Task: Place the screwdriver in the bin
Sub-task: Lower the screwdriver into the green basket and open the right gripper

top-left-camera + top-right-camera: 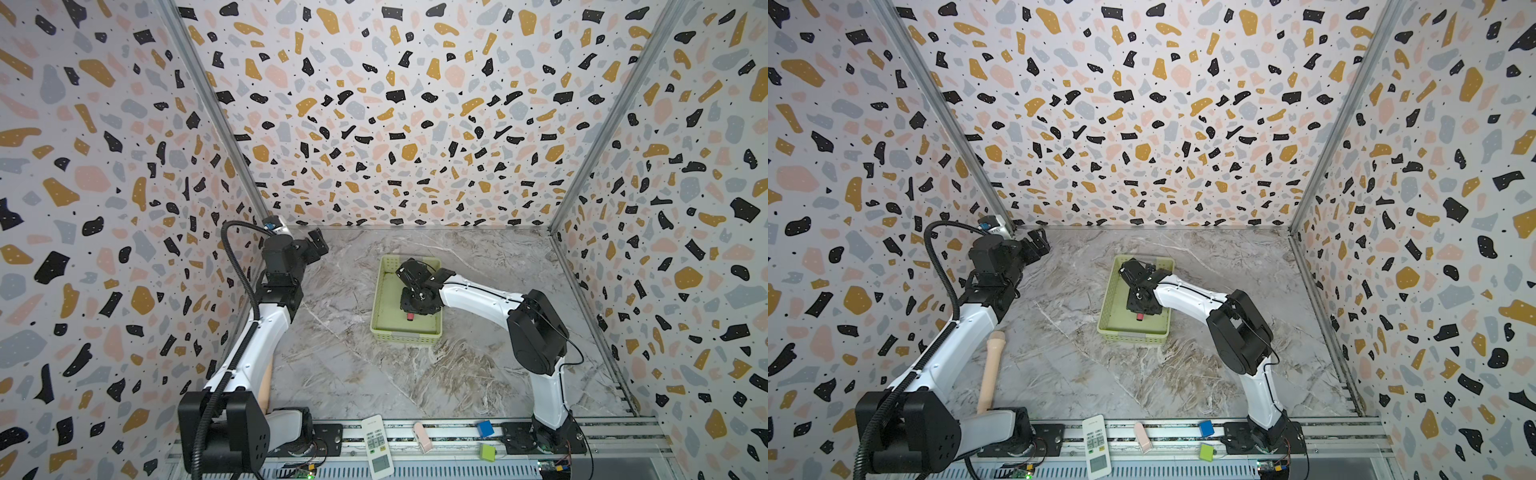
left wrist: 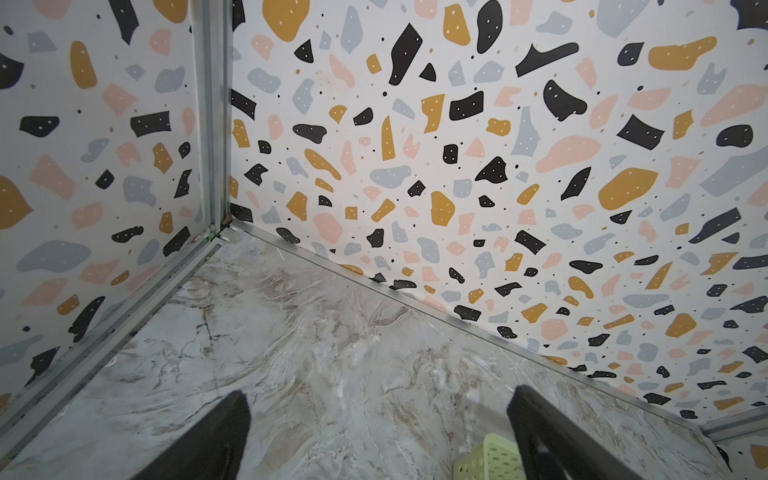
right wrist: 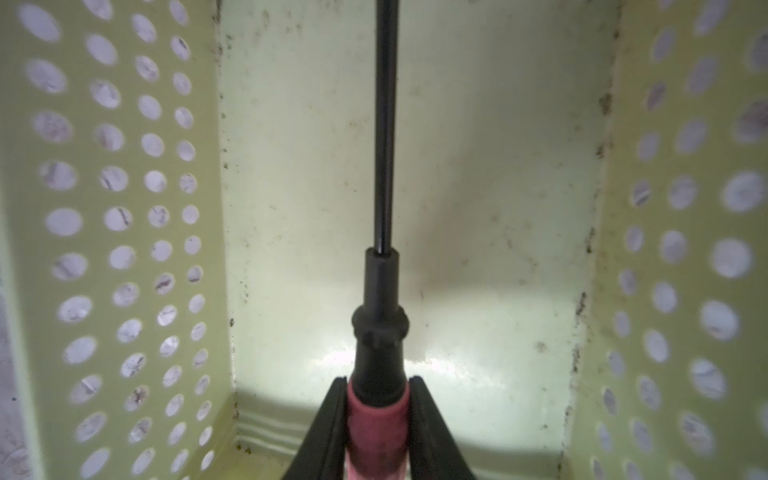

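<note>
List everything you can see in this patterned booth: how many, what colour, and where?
Marble-look tabletop: one, grey-brown, booth floor.
Speckled wall panels: three, white with black, ochre, pink and grey patches.
Shallow perforated plastic bin: one, pale yellow-green, mid-table.
Small screwdriver with thin shaft: one, pinkish-red handle, black shaft, inside the bin.
Flat remote control: one, white, front rail.
Small rounded piece: one, pale pink, front rail.
Small blue block: one, blue, front rail.
Small yellow-green block: one, yellow-green, front rail.
Long smooth stick: one, peach, table's front-left.
Robot arms: two, white and black, either side.
Left tool: one, black, open, near back-left corner.
Right tool: one, black, shut on the screwdriver's handle.
</note>
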